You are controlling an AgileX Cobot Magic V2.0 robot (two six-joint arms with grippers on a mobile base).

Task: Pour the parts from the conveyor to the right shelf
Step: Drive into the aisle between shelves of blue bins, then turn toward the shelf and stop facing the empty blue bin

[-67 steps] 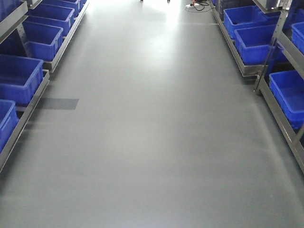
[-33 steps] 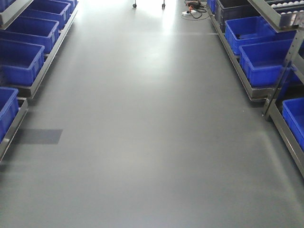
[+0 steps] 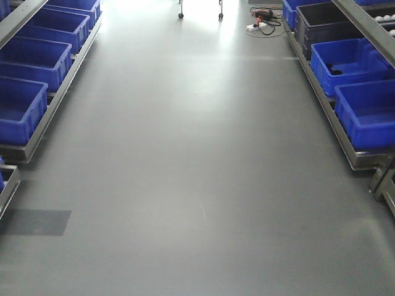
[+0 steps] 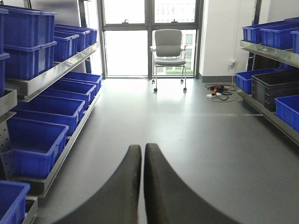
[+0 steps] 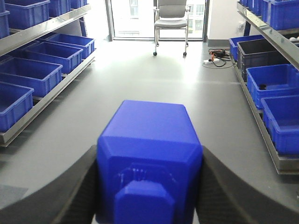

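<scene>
1. room: long aisle w/ smooth grey floor [image 3: 197,154], glossy, bright glare at the far end. a darker grey patch [image 3: 37,222] sits low on the left in the front view.
2. far end: tall windows [image 4: 126,42], w/ a grey office chair [image 4: 169,46] on castors in front of them, roughly mid-aisle.
3. a black cable [image 3: 264,17] w/ a white plug strip lies on the floor near the chair, close to the right-hand rack.
4. left shelf [image 3: 57,102]: steel rack along the aisle, w/ rows of blue bins [image 3: 34,58] on the bottom level and more on the tier above (left wrist view).
5. right shelf [image 4: 268,51]: steel rack on the opposite side, blue bins on the bottom level and the upper tier. one dark bin [image 3: 324,24] stands between blue ones further down. the blue bin next to it has small dark bits inside, too small to tell what.
6. left pincer [image 4: 142,148]: the two dark curved fingers are together w/ only a hairline slit btwn them, nothing in it. it points down the aisle toward the chair.
7. right pincer [image 5: 149,151]: clamped on a bright-blue block [image 5: 149,135], one dark finger pressed to each flank.
8. block: roughly cubic w/ bevelled edges, stud [image 5: 145,200] on the face toward the wrist cam. it's held up over the aisle floor btwn the two racks, well apart from the right shelf and outside the bins.
</scene>
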